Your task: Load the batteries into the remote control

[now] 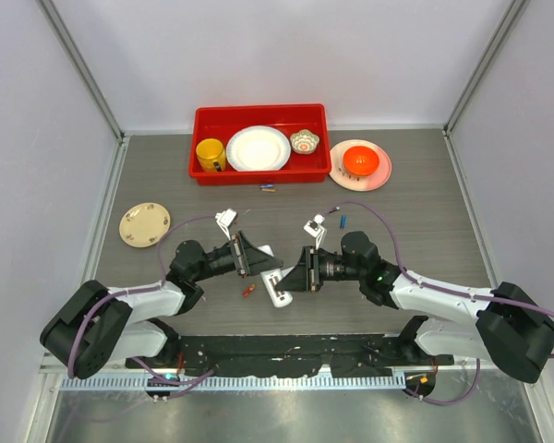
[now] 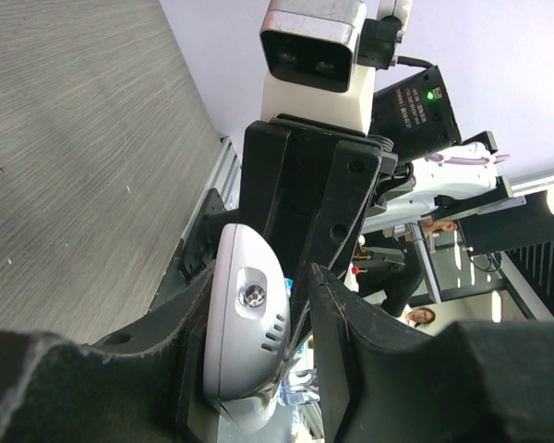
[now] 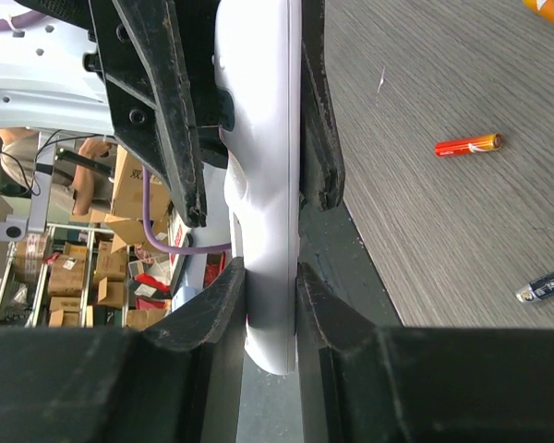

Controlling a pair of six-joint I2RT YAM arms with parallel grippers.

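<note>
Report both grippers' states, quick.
Left gripper: closing on the remote control.
Right gripper: shut on the same remote control.

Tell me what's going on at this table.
The right hand is clamped on the white remote control. The left hand is closing on it from the opposite side. A red-orange battery and a dark blue battery lie loose on the table. Whether any battery is loaded, I cannot tell.

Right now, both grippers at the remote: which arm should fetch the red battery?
Left, probably: red battery lies right beside the left gripper, while the right gripper is across the remote control, which it grips.
</note>
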